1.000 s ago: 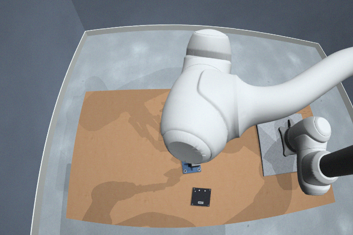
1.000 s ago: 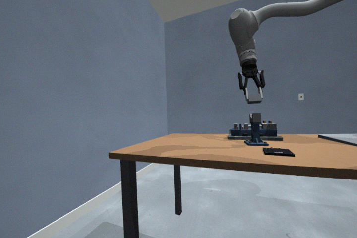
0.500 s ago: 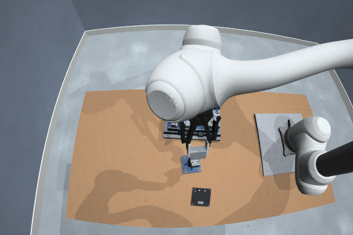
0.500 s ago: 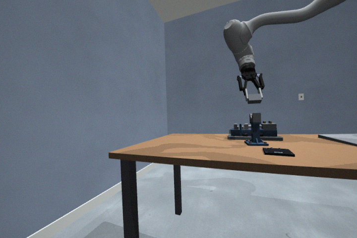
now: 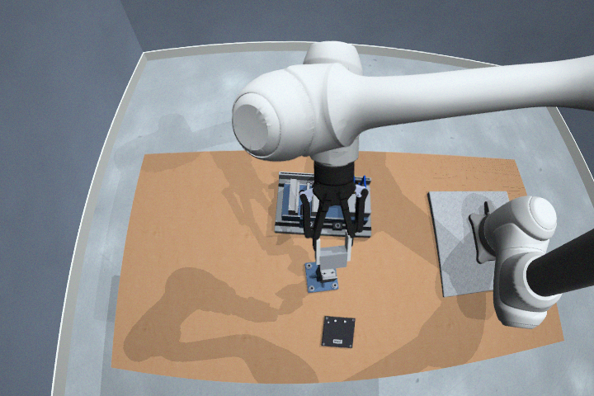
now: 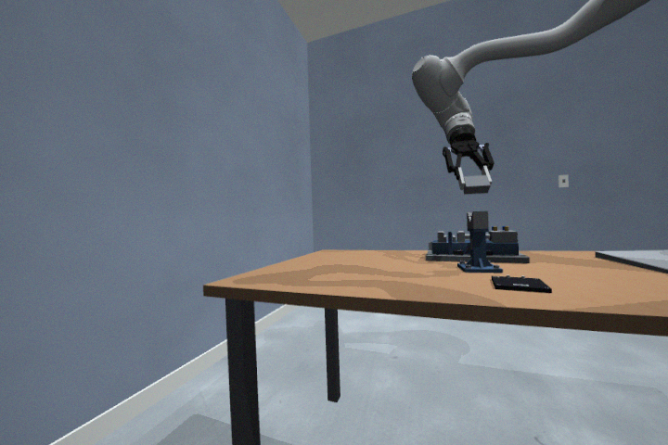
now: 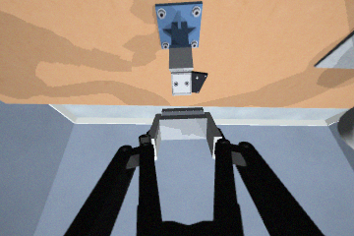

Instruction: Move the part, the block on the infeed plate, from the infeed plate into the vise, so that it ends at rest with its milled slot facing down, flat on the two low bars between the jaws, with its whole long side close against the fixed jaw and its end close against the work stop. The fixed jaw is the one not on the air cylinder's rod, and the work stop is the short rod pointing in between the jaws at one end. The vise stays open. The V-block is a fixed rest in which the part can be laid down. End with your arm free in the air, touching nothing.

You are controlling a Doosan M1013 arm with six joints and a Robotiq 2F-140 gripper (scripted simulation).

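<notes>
In the wrist view the gripper (image 7: 183, 143) pinches the grey part (image 7: 183, 129) between its two fingertips, high in the air and well above the table (image 6: 345, 283). Below it at twelve o'clock stands the V-block (image 7: 180, 59) on its blue base (image 7: 161, 22), with the black infeed plate (image 7: 201, 81) just beside at about four o'clock from the V-block's near end. In the top view the vise (image 5: 288, 205) lies beyond the V-block at twelve o'clock, partly hidden by the wrist, and the grey base plate (image 5: 452, 219) under the arm lies far off at three o'clock.
</notes>
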